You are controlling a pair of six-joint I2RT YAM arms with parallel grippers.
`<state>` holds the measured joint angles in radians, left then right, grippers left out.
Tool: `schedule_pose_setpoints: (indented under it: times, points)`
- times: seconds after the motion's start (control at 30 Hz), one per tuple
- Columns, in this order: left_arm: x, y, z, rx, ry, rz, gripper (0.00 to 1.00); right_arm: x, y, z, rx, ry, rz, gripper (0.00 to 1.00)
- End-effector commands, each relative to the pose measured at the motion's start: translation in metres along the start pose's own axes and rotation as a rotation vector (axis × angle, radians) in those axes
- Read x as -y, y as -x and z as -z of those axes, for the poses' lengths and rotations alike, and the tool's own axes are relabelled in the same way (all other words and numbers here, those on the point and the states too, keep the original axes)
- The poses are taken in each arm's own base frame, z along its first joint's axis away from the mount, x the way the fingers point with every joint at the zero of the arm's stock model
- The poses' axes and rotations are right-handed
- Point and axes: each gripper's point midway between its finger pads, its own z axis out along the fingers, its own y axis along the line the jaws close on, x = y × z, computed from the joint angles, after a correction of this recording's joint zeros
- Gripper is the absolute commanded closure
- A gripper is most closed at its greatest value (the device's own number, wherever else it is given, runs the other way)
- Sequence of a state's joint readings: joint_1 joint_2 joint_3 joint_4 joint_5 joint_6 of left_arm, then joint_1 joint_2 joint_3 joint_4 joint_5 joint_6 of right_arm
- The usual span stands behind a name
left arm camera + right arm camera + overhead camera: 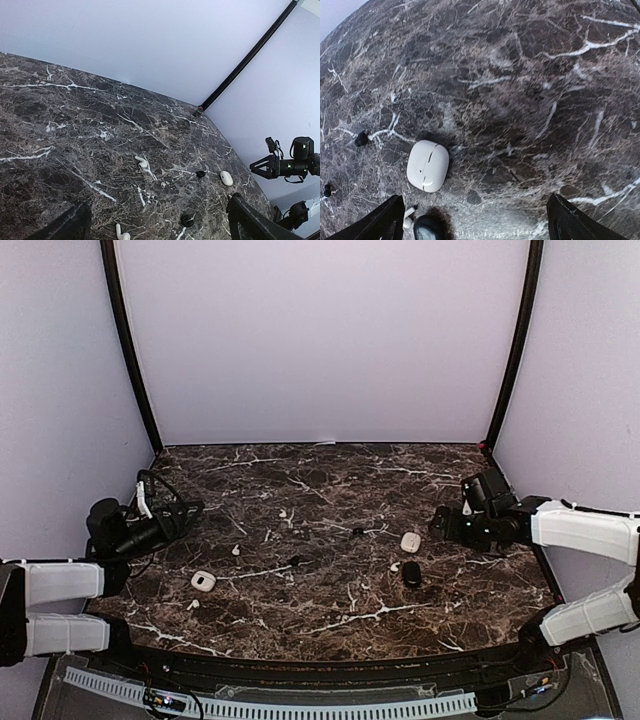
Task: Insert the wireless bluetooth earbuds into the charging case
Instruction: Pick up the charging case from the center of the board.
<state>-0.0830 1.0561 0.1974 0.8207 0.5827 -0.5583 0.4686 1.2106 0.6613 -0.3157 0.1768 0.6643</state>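
L hand (157, 205) open, R hand (474, 197) open.

No readable text, labels, brands or numbers anywhere

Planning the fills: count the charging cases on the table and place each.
3. The left white case lies front left; the right white case sits right of centre; the black case lies just in front of it. None looks hidden.

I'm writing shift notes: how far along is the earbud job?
Done: nothing. The white case by the right gripper looks shut; several white earbuds and two black earbuds lie loose on the table. In hand: nothing; the left gripper is open too. Left: every earbud.
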Motion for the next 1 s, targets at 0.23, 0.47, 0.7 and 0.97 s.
schedule_pose_setpoints:
  times: [0.23, 0.47, 0.7, 0.97]
  points:
    - [0.022, 0.012, 0.016, 0.116, -0.069, -0.201, 0.03, -0.049, -0.022, -0.015, -0.109, 0.022, 0.047, 0.02]
    - [0.020, 0.005, 0.017, 0.103, -0.068, -0.201, 0.03, -0.072, -0.031, -0.036, -0.170, 0.001, 0.101, 0.07]
    - [0.024, 0.007, 0.021, 0.121, -0.073, -0.236, 0.03, -0.068, -0.036, -0.061, -0.197, -0.140, 0.073, 0.27]
    - [0.024, 0.007, 0.024, 0.128, -0.067, -0.249, 0.03, -0.064, -0.038, -0.076, -0.202, -0.246, 0.065, 0.38]
